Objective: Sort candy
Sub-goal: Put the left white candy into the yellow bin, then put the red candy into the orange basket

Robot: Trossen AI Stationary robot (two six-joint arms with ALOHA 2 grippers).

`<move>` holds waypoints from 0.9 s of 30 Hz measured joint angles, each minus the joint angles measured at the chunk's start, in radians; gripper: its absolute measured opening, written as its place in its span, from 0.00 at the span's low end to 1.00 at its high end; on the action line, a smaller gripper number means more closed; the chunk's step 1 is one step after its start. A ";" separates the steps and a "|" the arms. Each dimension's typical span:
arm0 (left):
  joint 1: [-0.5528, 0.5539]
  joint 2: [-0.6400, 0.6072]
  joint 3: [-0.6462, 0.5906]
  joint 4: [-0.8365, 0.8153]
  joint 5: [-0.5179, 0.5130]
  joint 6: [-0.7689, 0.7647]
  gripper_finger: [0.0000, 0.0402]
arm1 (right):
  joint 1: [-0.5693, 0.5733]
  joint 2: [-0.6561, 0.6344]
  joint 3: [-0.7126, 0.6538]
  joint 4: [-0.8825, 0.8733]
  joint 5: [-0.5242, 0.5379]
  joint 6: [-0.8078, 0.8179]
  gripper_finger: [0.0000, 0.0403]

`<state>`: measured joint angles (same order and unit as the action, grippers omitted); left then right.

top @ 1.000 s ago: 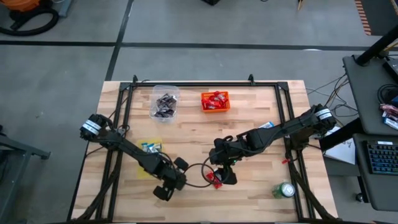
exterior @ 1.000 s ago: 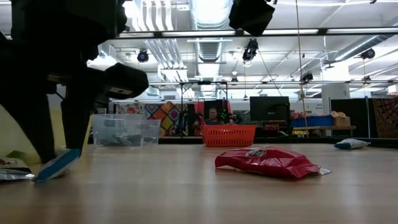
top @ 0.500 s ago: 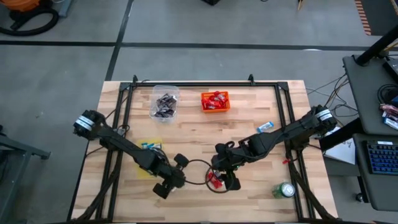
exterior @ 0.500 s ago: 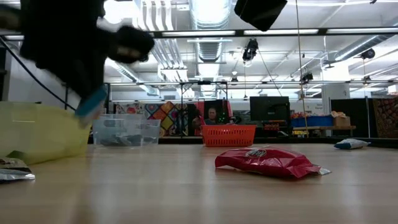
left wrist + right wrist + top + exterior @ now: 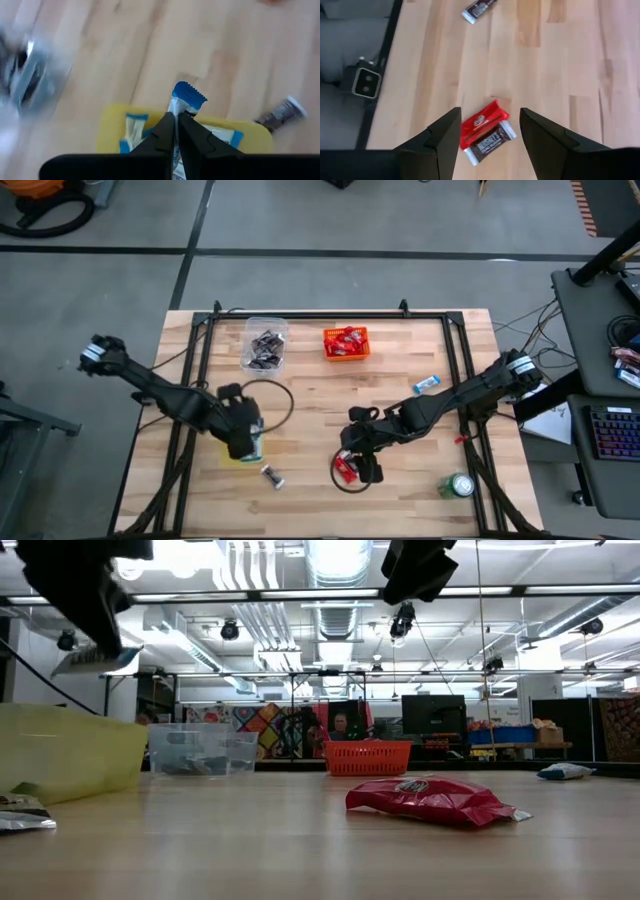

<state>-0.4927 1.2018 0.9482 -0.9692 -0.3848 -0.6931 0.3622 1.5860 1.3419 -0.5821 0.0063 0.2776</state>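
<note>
Most of the sorting looks done from where I stand. The clear bin (image 5: 264, 346) at the far side holds a heap of dark bars, the orange bin (image 5: 346, 343) beside it is full of red ones, and the yellow bin (image 5: 116, 131) near the left arm already has a few blue-and-white bars in it.

The left gripper (image 5: 175, 131) hangs right over that yellow bin with its fingers pinched tight on a blue bar (image 5: 186, 98), so I'd guess a drop is the step in hand.

The right gripper (image 5: 487, 135) is partly open above a red bar (image 5: 481, 121) and a dark bar (image 5: 489, 143) lying touching each other on the bare wood (nothing between its fingers yet).

What is left, as far as I can see: that pair, one more dark bar (image 5: 271, 475) on the table just past the yellow bin toward the near edge, and a lone blue one (image 5: 427, 384) well off to the right. A green can (image 5: 460, 485) sits at the near right corner, apart from all this.
</note>
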 joint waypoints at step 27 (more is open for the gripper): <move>-0.028 0.027 -0.074 0.012 0.056 -0.275 0.31 | 0.007 0.007 -0.023 0.040 0.029 0.495 0.48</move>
<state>-0.5209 1.2285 0.8741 -0.9573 -0.3290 -0.9685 0.3696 1.5932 1.3190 -0.5418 0.0350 0.7728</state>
